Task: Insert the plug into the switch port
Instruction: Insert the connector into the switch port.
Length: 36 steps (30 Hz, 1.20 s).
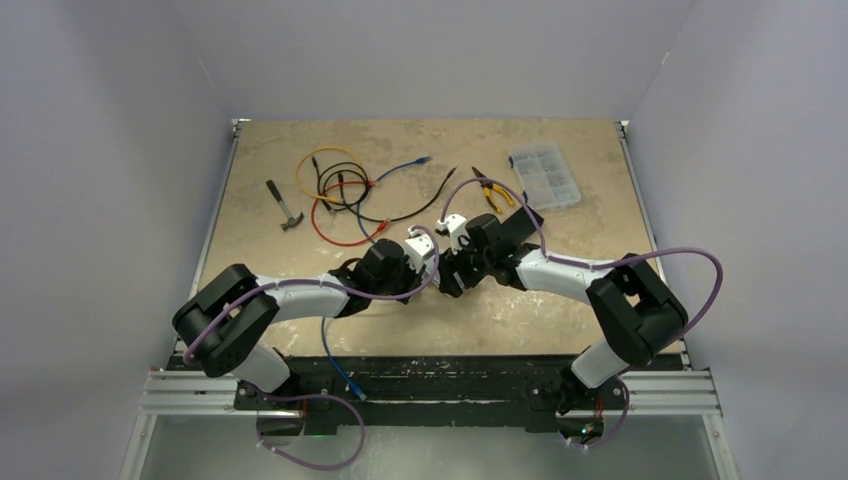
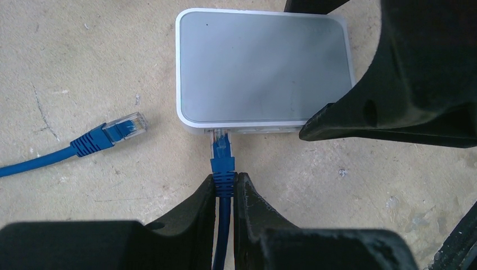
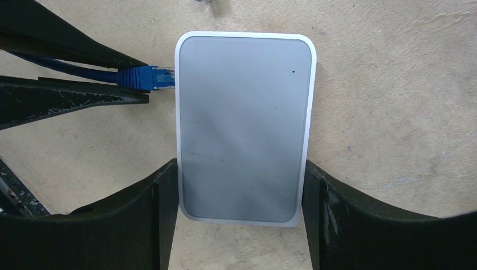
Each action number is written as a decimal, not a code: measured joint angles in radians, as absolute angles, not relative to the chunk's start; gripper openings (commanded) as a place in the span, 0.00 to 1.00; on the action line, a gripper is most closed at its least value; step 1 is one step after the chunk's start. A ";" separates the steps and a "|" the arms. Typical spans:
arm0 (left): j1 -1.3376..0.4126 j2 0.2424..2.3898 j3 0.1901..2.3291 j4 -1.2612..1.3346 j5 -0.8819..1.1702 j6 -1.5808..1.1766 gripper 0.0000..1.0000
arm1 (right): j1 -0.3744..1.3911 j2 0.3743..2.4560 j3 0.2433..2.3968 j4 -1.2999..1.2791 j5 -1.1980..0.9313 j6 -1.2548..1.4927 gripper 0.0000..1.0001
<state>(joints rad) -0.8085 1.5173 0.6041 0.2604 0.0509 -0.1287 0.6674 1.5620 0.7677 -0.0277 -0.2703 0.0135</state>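
Observation:
The switch is a flat grey-white box lying on the table; it also shows in the right wrist view. My left gripper is shut on the boot of a blue cable whose plug has its tip at a port on the switch's near side wall. In the right wrist view the plug meets the switch's left edge. My right gripper is shut on the switch's two long sides, one finger touching each. In the top view both grippers meet mid-table, the left gripper beside the right gripper.
A second blue plug lies loose on the table left of the switch. At the back are coiled cables, a hammer, pliers and a clear parts box. A blue cable trails to the near edge.

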 measured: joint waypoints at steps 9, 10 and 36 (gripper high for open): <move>-0.818 1.542 0.604 0.276 0.032 -0.147 0.02 | 0.686 1.566 0.768 -0.029 -0.235 0.004 0.00; -0.819 1.542 0.604 0.276 0.028 -0.147 0.06 | 0.688 1.566 0.768 -0.028 -0.228 0.006 0.00; -0.840 1.297 0.501 0.278 -0.067 -0.157 0.48 | 0.753 1.577 0.770 -0.038 -0.136 0.097 0.00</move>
<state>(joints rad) -0.8402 1.2968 0.5007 0.2779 -0.0669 -0.1574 0.7528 1.5772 0.7696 -0.0380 -0.1364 0.0975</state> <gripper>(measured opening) 0.487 0.717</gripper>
